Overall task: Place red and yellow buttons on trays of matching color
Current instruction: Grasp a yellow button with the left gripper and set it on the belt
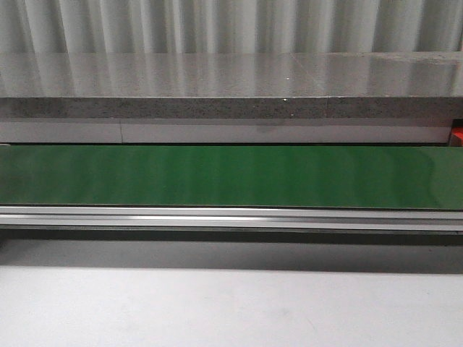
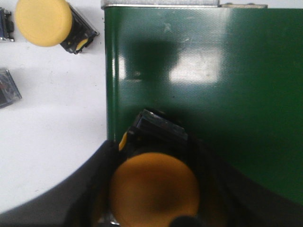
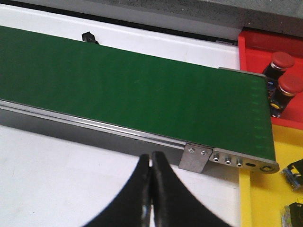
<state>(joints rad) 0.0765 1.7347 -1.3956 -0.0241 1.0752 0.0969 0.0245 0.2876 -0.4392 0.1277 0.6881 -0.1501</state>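
Observation:
In the left wrist view a yellow button [image 2: 154, 189] with a black base sits between my left gripper's [image 2: 155, 198] dark fingers, held over the near end of the green belt [image 2: 203, 94]. A second yellow button [image 2: 43, 22] lies on the white table beside the belt. My right gripper [image 3: 151, 163] is shut with nothing in it, hovering over white table in front of the belt's end. Two red buttons [image 3: 284, 73] stand on the red tray [image 3: 255, 45]. The yellow tray [image 3: 265, 194] lies beside it. Neither gripper shows in the front view.
The green conveyor belt [image 1: 231, 177] runs across the front view with a metal rail [image 1: 231, 217] before it and a grey stone ledge [image 1: 231, 87] behind. Black-and-metal parts [image 2: 7, 87] lie near the loose yellow button. Small dark parts [image 3: 296, 170] rest on the yellow tray.

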